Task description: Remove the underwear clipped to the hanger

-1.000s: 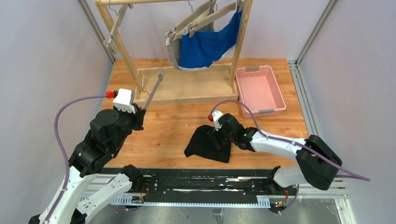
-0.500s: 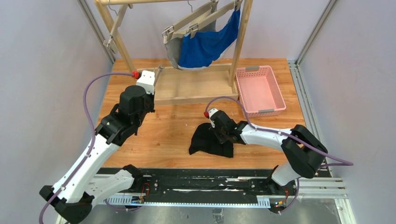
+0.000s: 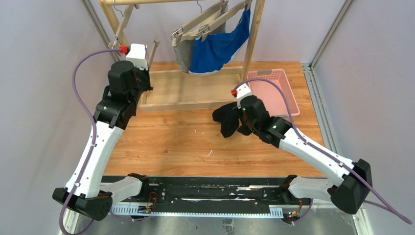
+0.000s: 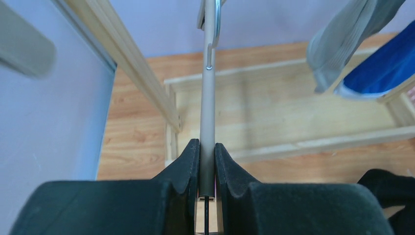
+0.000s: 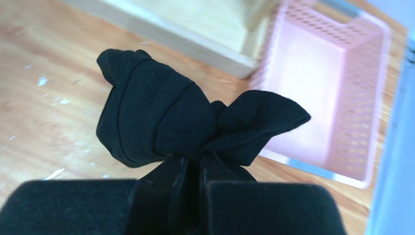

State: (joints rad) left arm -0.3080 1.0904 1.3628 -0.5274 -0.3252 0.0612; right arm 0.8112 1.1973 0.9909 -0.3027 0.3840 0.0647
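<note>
The right gripper [image 5: 192, 164] is closed on the black briefs [image 5: 151, 112], which bunch and droop just ahead of its fingertips. The fabric seems soft and light, best pinched at a fold. The left gripper [image 4: 206, 159] clamps the hanger [image 4: 209, 98]. The grey briefs [image 4: 342, 39] and the blue briefs [image 4: 386, 68] hang ahead, to its right.

Wooden table [image 3: 171, 142] bears a wooden rack [image 3: 191, 104] and pink basket [image 3: 268, 72].

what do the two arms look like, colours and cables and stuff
Both arms match: the left arm and right arm have white links and bulky black joints. Each wrist carries a white camera block with a red plug, from which a purple cable runs. The fingers are black and taper to blunt tips.
</note>
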